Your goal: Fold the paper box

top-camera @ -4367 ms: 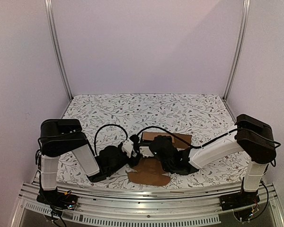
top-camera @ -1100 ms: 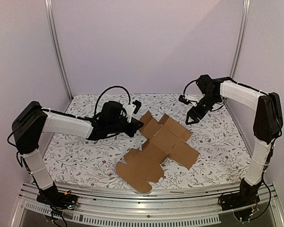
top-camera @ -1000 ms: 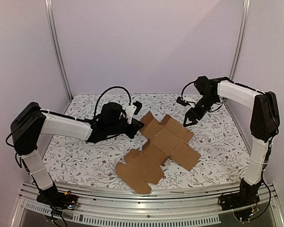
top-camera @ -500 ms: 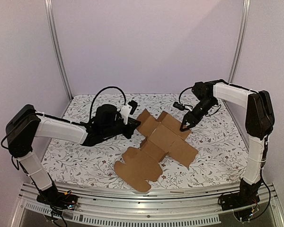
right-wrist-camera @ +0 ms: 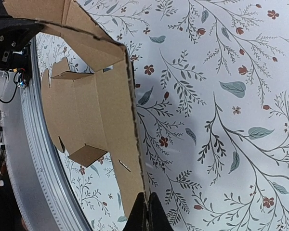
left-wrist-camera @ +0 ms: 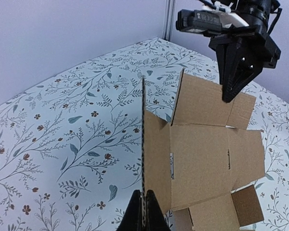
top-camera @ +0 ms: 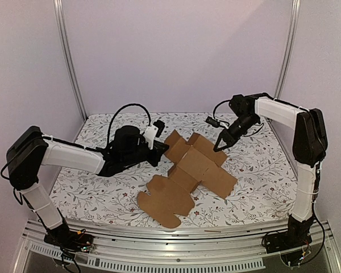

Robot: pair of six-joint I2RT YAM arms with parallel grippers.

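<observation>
Top external view shows you the paper box [top-camera: 190, 170] lying opened out, a flat brown cardboard shape in the middle of the flowered desk [top-camera: 96, 187], between the two arms. Your left pincer [top-camera: 161, 149] is clamped on the box's far left flap, which the left wrist view shows standing up on edge. The change is on the right. Within the last second your right pincer [top-camera: 217, 149] came down to the far right flap and its jaws went from apart to together. The right wrist view shows the cardboard edge nipped between them. With both far flaps apparently held, raising the walls can likely begin, though no panel is folded into place yet.
</observation>
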